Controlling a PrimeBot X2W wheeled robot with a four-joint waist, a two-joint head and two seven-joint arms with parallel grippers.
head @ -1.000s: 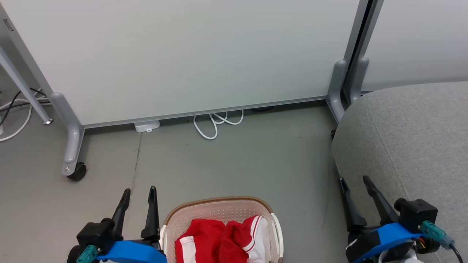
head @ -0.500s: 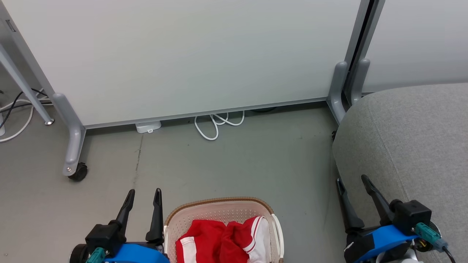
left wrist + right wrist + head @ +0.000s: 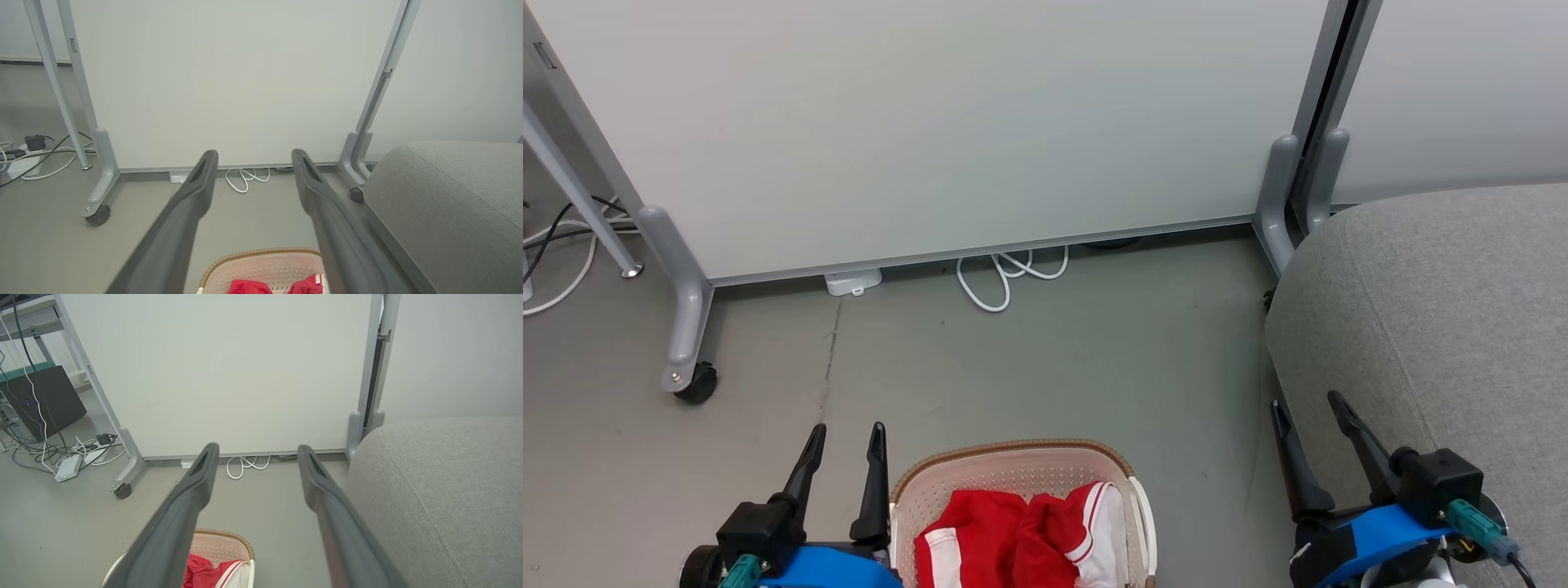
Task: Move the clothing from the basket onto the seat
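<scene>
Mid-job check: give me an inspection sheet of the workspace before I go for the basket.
Surface: grey floor, a thin crack line at left.
Job's things: red-and-white clothing lies in the basket; seat to its right, no clothing on the part in view.
Clutter: small white box under the panel edge.
Claws: left claw open, beside the basket's left rim; right claw open, at the seat's near edge; both hold nothing.
Cables: white loop under the panel; more cables at far left.
Surroundings: pale panels on grey wheeled feet.
</scene>
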